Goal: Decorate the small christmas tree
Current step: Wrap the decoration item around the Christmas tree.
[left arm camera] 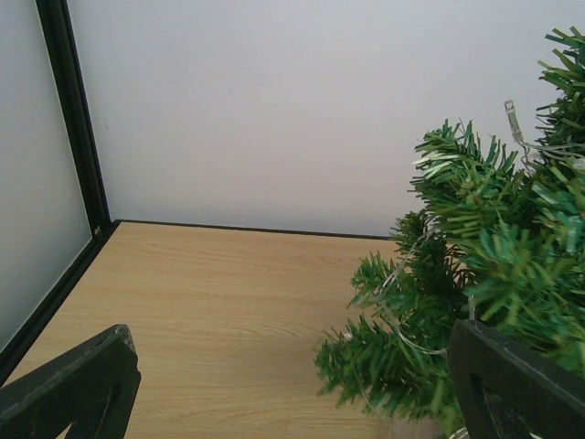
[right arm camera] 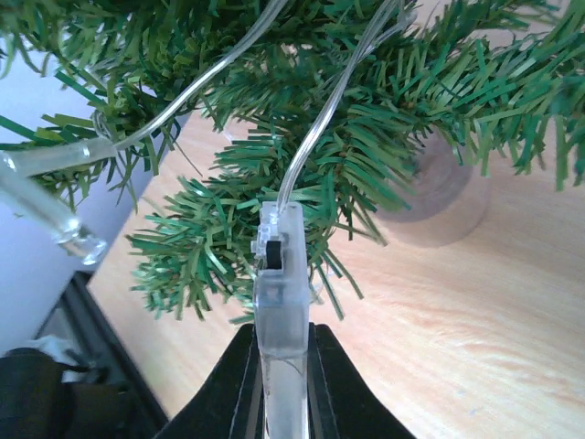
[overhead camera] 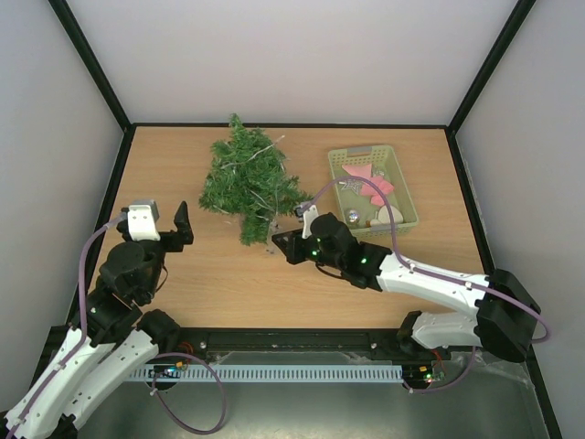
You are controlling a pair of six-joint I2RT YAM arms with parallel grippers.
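The right hand (right arm camera: 279, 361) is clamped on a light string's clear plastic end piece (right arm camera: 279, 265), near-left of the pale green basket (overhead camera: 361, 150). The small christmas tree (overhead camera: 247, 178) sits left of that basket on the worktop (overhead camera: 210, 283). Farther left, the left hand (overhead camera: 163, 222) hovers with fingers apart, empty.

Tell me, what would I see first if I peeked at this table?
A small christmas tree sits in the middle of the table, dark green, with a clear light wire draped over it. The right pincer is shut on the wire's clear plastic end beside the tree's foot. Right of the tree, a pale green basket holds pink and white decorations.
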